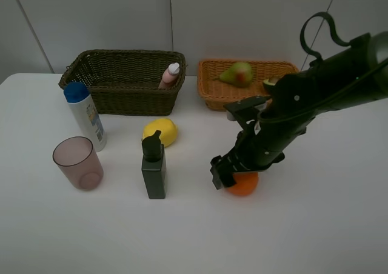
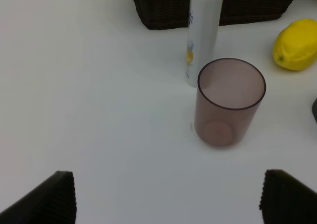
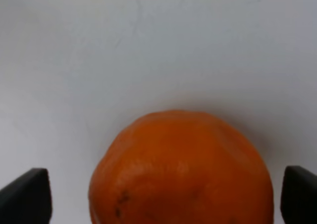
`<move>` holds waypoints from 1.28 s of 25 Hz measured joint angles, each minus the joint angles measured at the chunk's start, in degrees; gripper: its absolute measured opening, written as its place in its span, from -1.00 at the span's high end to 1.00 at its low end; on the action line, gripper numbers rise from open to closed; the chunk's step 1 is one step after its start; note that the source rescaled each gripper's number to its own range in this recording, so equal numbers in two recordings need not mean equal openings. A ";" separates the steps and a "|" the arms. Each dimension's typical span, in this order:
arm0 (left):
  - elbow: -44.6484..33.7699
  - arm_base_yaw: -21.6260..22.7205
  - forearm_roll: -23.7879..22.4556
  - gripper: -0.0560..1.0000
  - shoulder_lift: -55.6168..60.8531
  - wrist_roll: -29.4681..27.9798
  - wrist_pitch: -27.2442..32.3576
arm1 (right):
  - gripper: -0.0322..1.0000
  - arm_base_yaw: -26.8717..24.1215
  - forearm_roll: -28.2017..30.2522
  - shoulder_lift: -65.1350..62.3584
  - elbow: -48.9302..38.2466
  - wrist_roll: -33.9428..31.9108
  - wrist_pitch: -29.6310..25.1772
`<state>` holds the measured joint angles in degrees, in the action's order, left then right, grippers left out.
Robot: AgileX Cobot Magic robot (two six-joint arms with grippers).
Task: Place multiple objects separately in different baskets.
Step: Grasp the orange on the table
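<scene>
My right gripper [image 1: 233, 176] is open and straddles the orange [image 1: 244, 185] on the table; in the right wrist view the orange [image 3: 183, 169] sits between both fingertips with gaps on each side. My left gripper [image 2: 166, 199] is open and empty, short of the translucent pinkish cup [image 2: 229, 101]. The dark basket [image 1: 121, 92] holds the pink bottle [image 1: 170, 76]. The light basket [image 1: 215, 89] holds the pear [image 1: 237, 73] and the avocado half [image 1: 271, 82]. The lemon [image 1: 160, 131], pump bottle [image 1: 154, 165], white blue-capped bottle [image 1: 86, 115] and cup [image 1: 77, 162] stand on the table.
The white table [image 1: 315, 237] ends at a grey wall behind the baskets. My right arm [image 1: 315, 92] reaches over the right end of the light basket. The left arm is out of the exterior view.
</scene>
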<state>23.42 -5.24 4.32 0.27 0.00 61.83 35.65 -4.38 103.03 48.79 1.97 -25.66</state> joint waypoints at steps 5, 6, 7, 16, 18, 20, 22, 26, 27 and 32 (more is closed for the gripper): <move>0.00 0.00 0.00 -1.00 0.00 0.00 0.00 | -0.25 0.00 -1.00 0.00 0.00 0.00 -0.63; 0.00 0.00 0.00 -1.00 0.00 0.00 0.00 | -0.25 0.00 -1.28 0.00 0.00 0.00 -0.65; 0.00 0.00 0.00 -1.00 0.00 0.00 0.00 | -0.25 0.00 -1.38 0.00 0.00 0.00 -0.76; 0.00 0.00 0.00 -1.00 0.00 0.00 0.00 | -0.25 0.00 -0.90 0.00 0.00 0.00 -1.16; 0.00 0.00 0.00 -1.00 0.00 0.00 0.00 | -0.25 0.00 -0.90 0.00 0.00 0.00 -1.16; 0.00 0.00 0.00 -1.00 0.00 0.00 0.00 | -0.25 0.00 -0.90 0.00 0.00 0.00 -1.16; 0.00 0.00 0.00 -1.00 0.00 0.00 0.00 | -0.25 0.00 -0.83 0.00 0.00 0.00 -1.16; 0.00 0.00 0.00 -1.00 0.00 0.00 0.00 | -0.25 0.00 -0.83 0.00 0.00 0.00 -1.16; 0.00 0.00 0.00 -1.00 0.00 0.00 0.00 | -0.25 0.00 -0.83 0.00 0.00 0.00 -1.16; 0.00 0.00 0.00 -1.00 0.00 0.00 0.00 | -0.25 0.00 -0.88 0.00 0.00 0.00 -1.16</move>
<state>23.42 -5.24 4.32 0.27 0.00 61.83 35.65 -5.26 103.03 48.79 1.97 -26.82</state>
